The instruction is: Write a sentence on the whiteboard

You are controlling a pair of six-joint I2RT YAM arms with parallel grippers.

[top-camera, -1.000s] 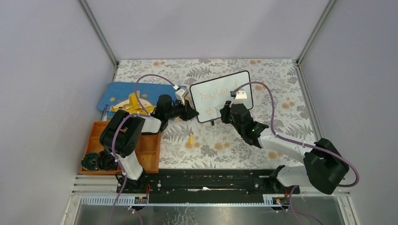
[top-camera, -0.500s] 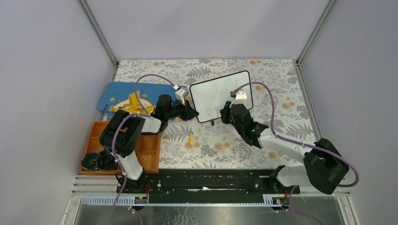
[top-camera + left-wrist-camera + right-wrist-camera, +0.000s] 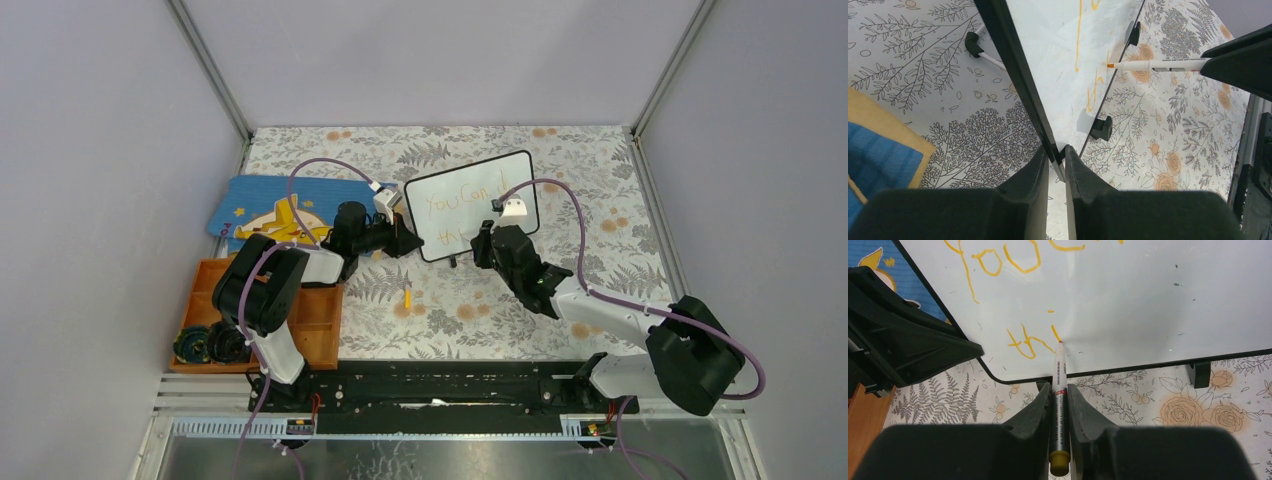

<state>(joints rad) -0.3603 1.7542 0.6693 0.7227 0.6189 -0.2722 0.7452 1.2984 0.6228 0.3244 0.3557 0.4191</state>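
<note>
Our left gripper pinches the frame of the whiteboard at its left edge, near the lower corner. The board stands tilted on its feet in the middle of the flowered table. Our right gripper is clamped on a marker. The marker's orange tip rests against the board just after "thi" in the second line of the sentence.

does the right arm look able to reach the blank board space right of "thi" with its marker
Probably yes. The marker in the right end effector touches the whiteboard just right of "thi", the board beyond is bare, and the left end effector clamps only its left edge.
</note>
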